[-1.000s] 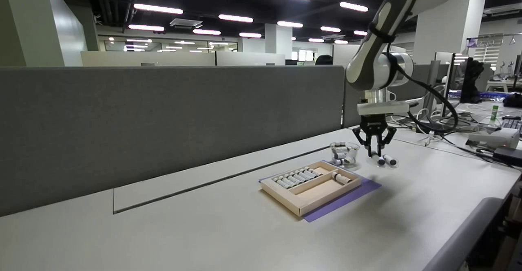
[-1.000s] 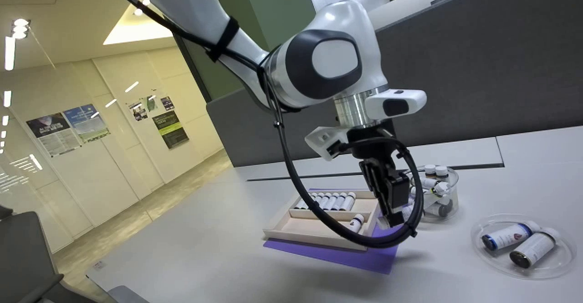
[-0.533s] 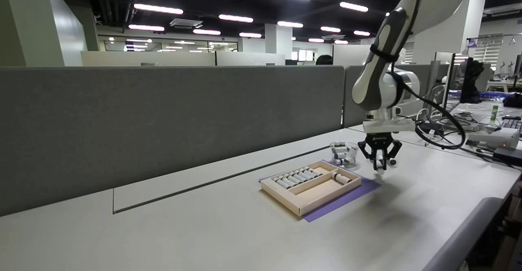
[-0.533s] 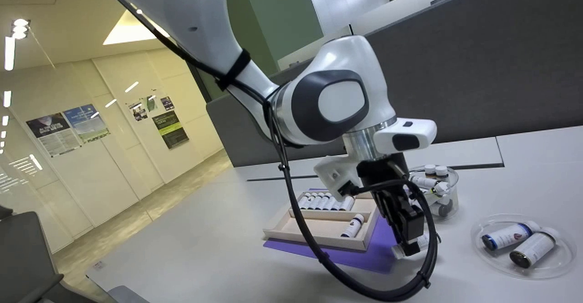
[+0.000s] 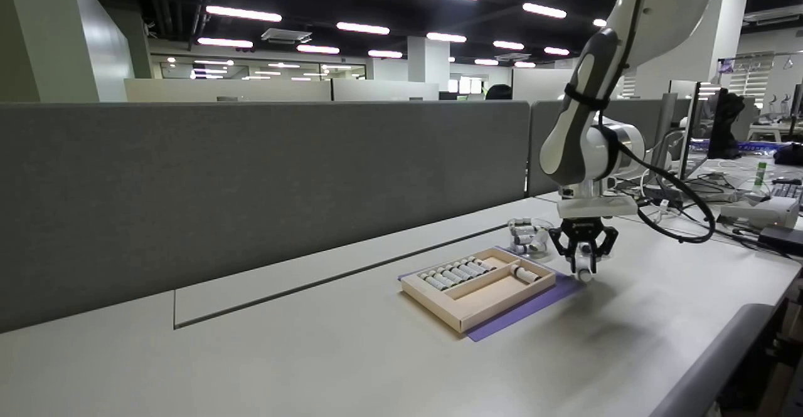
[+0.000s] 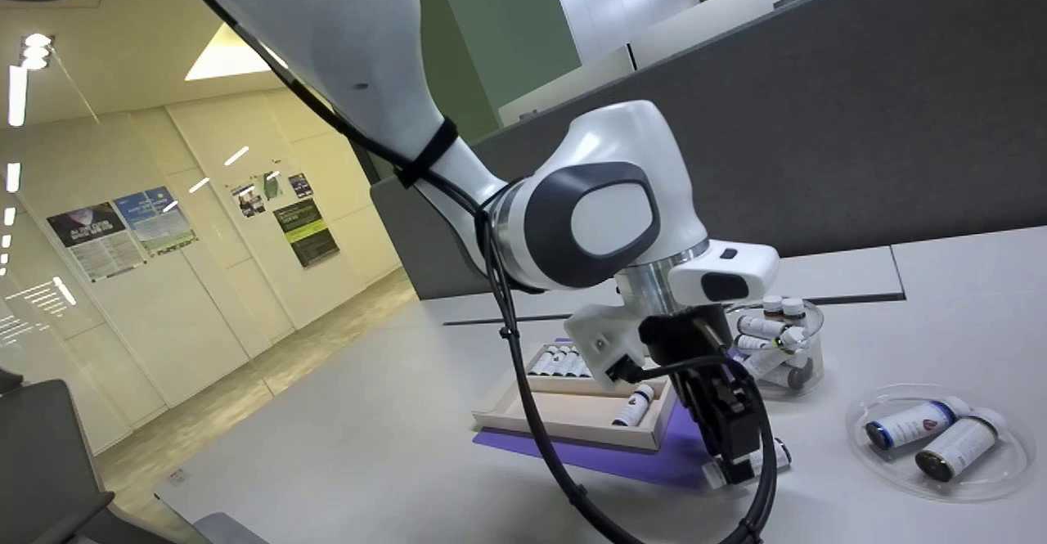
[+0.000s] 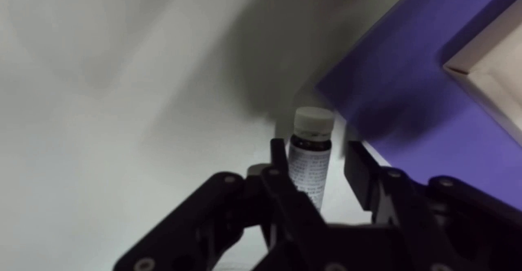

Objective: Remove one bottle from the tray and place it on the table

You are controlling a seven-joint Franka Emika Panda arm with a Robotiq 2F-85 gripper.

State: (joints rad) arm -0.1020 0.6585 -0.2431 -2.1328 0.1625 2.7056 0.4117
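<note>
Seems nearly done, judging by the bottle [image 7: 310, 163] outside the tray [image 5: 492, 293], apparently down on the worktop [image 5: 345, 342] just beside the purple sheet [image 7: 408, 59], between parted, released fingers [image 7: 361, 173], with probably only the backing away left.

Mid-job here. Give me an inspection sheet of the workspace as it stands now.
Surface: long, smooth, light-grey table; spills: nothing seen.
Job's things: rectangular tan wooden tray, white-labelled cylindrical bottles inside, on flat purple sheet; loose white-capped bottle seems to lie on the table near the sheet's corner.
Clutter: clear round container of more bottles; clear round dish holding two others.
Black two-fingered end effector: open around the loose bottle, gap visible on one side.
Cables: black cable loops low beside the end effector.
Surroundings: upright dark-grey partition; grey chair.
</note>
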